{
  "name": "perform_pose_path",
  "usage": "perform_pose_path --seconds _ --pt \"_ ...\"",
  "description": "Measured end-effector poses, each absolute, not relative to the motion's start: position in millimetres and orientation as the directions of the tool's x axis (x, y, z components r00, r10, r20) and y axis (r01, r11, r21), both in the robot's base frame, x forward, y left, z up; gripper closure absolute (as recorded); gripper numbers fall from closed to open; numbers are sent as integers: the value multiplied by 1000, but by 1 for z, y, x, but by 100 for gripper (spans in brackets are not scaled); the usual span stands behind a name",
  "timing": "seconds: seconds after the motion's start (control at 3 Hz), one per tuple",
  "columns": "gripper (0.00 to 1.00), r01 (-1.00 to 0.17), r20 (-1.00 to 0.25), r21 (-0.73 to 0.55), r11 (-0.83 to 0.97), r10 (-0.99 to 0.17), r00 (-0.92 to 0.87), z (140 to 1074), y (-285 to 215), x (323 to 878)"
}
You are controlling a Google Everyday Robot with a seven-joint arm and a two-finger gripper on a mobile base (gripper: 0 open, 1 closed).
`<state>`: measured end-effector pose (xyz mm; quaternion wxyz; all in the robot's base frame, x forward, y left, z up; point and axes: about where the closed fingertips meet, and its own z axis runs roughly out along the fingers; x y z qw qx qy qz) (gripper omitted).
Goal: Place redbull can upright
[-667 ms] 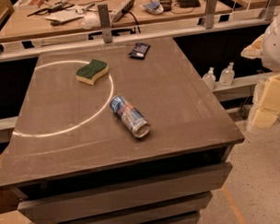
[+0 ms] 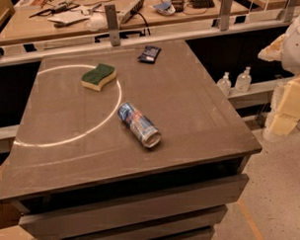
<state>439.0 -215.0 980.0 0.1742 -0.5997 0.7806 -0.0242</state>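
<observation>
The redbull can (image 2: 139, 125) lies on its side near the middle of the dark table top (image 2: 189, 101). It is blue and silver with red marks, and its silver end points toward the front right. My gripper (image 2: 287, 112) shows as cream-coloured parts at the right edge of the camera view, off the table's right side and well away from the can. It holds nothing that I can see.
A green and yellow sponge (image 2: 98, 76) lies at the back left, and a small dark blue snack packet (image 2: 149, 54) lies at the back edge. A pale arc marks the table's left half. Two small bottles (image 2: 233, 82) stand on a ledge to the right. A cluttered desk stands behind.
</observation>
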Motion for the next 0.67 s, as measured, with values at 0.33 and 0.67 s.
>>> perform_pose_path --seconds 0.33,0.67 --pt "0 -925 -307 -187 330 -914 -264 976 -202 450" --pt "0 -884 -313 -72 462 -852 -420 966 -177 477"
